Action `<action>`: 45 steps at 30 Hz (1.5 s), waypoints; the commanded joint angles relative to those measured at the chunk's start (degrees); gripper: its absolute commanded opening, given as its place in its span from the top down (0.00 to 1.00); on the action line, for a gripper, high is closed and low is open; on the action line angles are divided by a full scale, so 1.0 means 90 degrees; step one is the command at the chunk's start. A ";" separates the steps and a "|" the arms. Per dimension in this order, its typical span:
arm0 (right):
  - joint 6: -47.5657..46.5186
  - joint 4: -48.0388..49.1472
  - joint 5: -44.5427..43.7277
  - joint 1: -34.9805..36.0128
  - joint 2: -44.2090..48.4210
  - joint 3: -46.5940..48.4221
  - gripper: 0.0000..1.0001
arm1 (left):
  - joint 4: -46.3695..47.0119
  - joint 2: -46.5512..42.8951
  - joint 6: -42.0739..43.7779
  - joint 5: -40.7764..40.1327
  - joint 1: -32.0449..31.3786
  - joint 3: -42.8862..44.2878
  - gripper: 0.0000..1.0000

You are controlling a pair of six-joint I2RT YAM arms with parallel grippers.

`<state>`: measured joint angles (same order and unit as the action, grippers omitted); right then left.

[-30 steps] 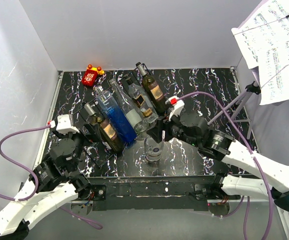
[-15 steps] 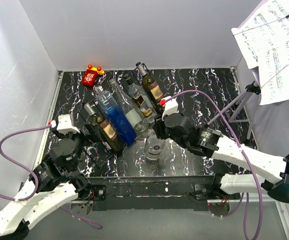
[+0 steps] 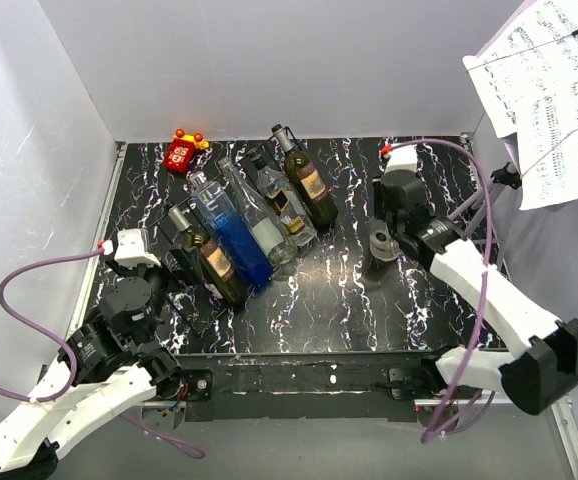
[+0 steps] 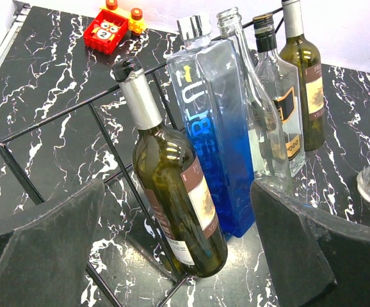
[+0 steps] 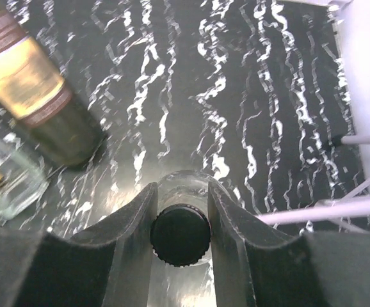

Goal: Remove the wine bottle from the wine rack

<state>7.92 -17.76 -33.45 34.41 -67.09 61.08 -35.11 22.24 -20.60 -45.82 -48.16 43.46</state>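
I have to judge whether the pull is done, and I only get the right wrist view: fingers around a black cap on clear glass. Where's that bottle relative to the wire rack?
Observer: From the top view, the clear glass bottle with the black cap is held in the air by the right gripper to the right of the black wire rack, apart from it.
Operator: What's in the rack?
Observer: The left wrist view shows five other bottles leaning in it.
Operator: And the left arm?
Observer: The left fingers are wide open, holding nothing.
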 commanded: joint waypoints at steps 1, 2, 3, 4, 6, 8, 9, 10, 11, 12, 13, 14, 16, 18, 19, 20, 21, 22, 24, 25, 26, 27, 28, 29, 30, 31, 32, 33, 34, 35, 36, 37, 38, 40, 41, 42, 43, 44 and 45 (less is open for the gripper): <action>-0.0382 0.2148 0.0268 -0.0522 -0.0552 0.0937 0.99 | 0.0044 -0.0020 -0.0006 0.0043 0.0019 -0.0034 0.02; -0.0382 0.2246 0.0376 -0.0620 -0.0698 0.1073 0.99 | 0.0044 -0.0020 -0.0006 0.0043 0.0010 -0.0044 0.02; -0.0431 0.2421 0.0416 -0.0698 -0.0874 0.1181 0.99 | 0.0034 -0.0030 -0.0016 0.0052 0.0019 -0.0034 0.02; -0.0557 0.2625 0.0416 -0.0766 -0.1040 0.1279 0.99 | 0.0034 -0.0039 -0.0025 0.0052 0.0019 -0.0034 0.02; -0.0772 0.2861 0.0280 -0.0884 -0.1479 0.1610 0.99 | 0.0044 -0.0059 -0.0026 0.0062 0.0019 -0.0044 0.02; -0.0861 0.2959 0.0163 -0.1001 -0.1947 0.2049 0.99 | 0.0054 -0.0059 -0.0026 0.0082 0.0019 -0.0044 0.02; -0.1064 0.3018 0.0133 -0.1069 -0.2153 0.2245 0.99 | 0.0054 -0.0059 -0.0016 0.0111 0.0019 -0.0044 0.02; -0.1105 0.3086 0.0133 -0.1118 -0.2329 0.2440 0.99 | 0.0054 -0.0059 -0.0016 0.0111 0.0019 -0.0044 0.02; -0.1153 0.3115 0.0114 -0.1186 -0.2524 0.2626 0.99 | 0.0054 -0.0059 -0.0016 0.0121 0.0019 -0.0044 0.02; -0.1173 0.3135 0.0113 -0.1255 -0.2671 0.2850 0.99 | 0.0054 -0.0059 -0.0016 0.0121 0.0019 -0.0044 0.02; -0.1202 0.3145 0.0113 -0.1313 -0.2847 0.3045 0.99 | 0.0054 -0.0059 -0.0016 0.0150 0.0019 -0.0044 0.02; -0.1203 0.3155 0.0113 -0.1391 -0.2993 0.3279 0.99 | 0.0054 -0.0069 -0.0016 0.0160 0.0019 -0.0044 0.02; -0.1212 0.3174 0.0317 -0.1518 -0.3335 0.3680 0.99 | 0.0073 -0.0098 -0.0026 0.0208 0.0019 -0.0054 0.02; -0.1222 0.3174 0.0474 -0.1616 -0.3667 0.4177 0.99 | 0.0093 -0.0108 -0.0016 0.0228 0.0019 -0.0054 0.02; -0.1261 0.3174 0.0504 -0.1646 -0.3843 0.4345 0.99 | 0.0093 -0.0117 -0.0006 0.0228 0.0019 -0.0063 0.02; -0.1281 0.3165 0.0504 -0.1685 -0.3989 0.4559 0.99 | 0.0103 -0.0118 0.0004 0.0228 0.0019 -0.0064 0.02; -0.1271 0.3165 0.0543 -0.1743 -0.4194 0.4706 0.99 | 0.0103 -0.0108 0.0013 0.0238 0.0019 -0.0064 0.02; -0.1271 0.3203 0.0582 -0.1782 -0.4331 0.4824 0.99 | 0.0112 -0.0108 0.0014 0.0238 0.0019 -0.0073 0.02; -0.1193 0.3263 0.0631 -0.1870 -0.4566 0.5048 0.99 | 0.0132 -0.0098 0.0023 0.0248 0.0019 -0.0083 0.02; -0.1116 0.3175 0.0602 -0.1919 -0.4673 0.5223 0.99 | 0.0132 -0.0098 0.0023 0.0238 0.0019 -0.0083 0.02; -0.0999 0.3039 0.0582 -0.1948 -0.4800 0.5341 0.99 | 0.0132 -0.0069 0.0023 0.0248 0.0019 -0.0083 0.02; -0.0930 0.2951 0.0563 -0.1987 -0.4879 0.5439 0.99 | 0.0132 -0.0049 0.0023 0.0238 0.0019 -0.0083 0.02; -0.0726 0.2930 0.0582 -0.2007 -0.4918 0.5459 0.99 | 0.0132 -0.0030 0.0023 0.0248 0.0019 -0.0083 0.02; -0.0685 0.2959 0.0640 -0.2017 -0.4928 0.5431 0.99 | 0.0142 0.0009 0.0033 0.0248 0.0019 -0.0083 0.02; -0.0675 0.2998 0.0679 -0.2017 -0.4948 0.5392 0.99 | 0.0142 0.0038 0.0033 0.0248 0.0019 -0.0073 0.02; -0.0656 0.3008 0.0699 -0.2017 -0.4967 0.5381 0.99 | 0.0142 0.0077 0.0043 0.0248 0.0019 -0.0064 0.02; -0.0646 0.2989 0.0719 -0.2027 -0.4987 0.5391 0.99 | 0.0142 0.0107 0.0043 0.0257 0.0019 -0.0064 0.02; -0.0646 0.2940 0.0787 -0.2027 -0.4997 0.5372 0.99 | 0.0151 0.0136 0.0052 0.0277 0.0019 -0.0054 0.02; -0.0636 0.2872 0.0797 -0.2017 -0.4997 0.5362 0.97 | 0.0151 0.0165 0.0062 0.0287 0.0019 -0.0054 0.02; -0.0627 0.2823 0.0836 -0.2027 -0.4977 0.5314 0.88 | 0.0171 0.0195 0.0062 0.0287 0.0019 -0.0044 0.02; -0.0617 0.2803 0.0865 -0.2027 -0.4939 0.5226 0.78 | 0.0161 0.0224 0.0072 0.0287 0.0019 -0.0044 0.02; -0.0607 0.2774 0.0865 -0.2027 -0.4890 0.5167 0.61 | 0.0161 0.0253 0.0072 0.0296 0.0019 -0.0034 0.02; -0.0588 0.2735 0.0856 -0.2027 -0.4831 0.5099 0.50 | 0.0161 0.0283 0.0072 0.0277 0.0019 -0.0034 0.02; -0.0558 0.2570 0.0856 -0.2017 -0.4675 0.5059 0.34 | 0.0122 0.0341 0.0033 0.0199 0.0019 -0.0025 0.02; -0.0539 0.2453 0.0875 -0.2027 -0.4578 0.5088 0.28 | 0.0083 0.0370 -0.0025 0.0160 0.0019 -0.0015 0.02; -0.0548 0.2345 0.0914 -0.2027 -0.4490 0.5098 0.22 | 0.0073 0.0390 -0.0074 0.0121 0.0019 -0.0015 0.02; -0.0548 0.2257 0.0972 -0.2037 -0.4412 0.5108 0.20 | 0.0083 0.0410 -0.0113 0.0082 0.0019 -0.0034 0.02; -0.0558 0.2140 0.1050 -0.2027 -0.4314 0.5127 0.19 | 0.0093 0.0429 -0.0142 0.0062 0.0019 -0.0025 0.02; -0.0577 0.2004 0.1186 -0.2027 -0.4216 0.5137 0.19 | 0.0112 0.0449 -0.0220 0.0062 0.0019 -0.0034 0.02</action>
<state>2.59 -0.32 -25.10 15.99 -112.09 104.22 -34.30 25.36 -20.93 -43.79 -48.16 43.44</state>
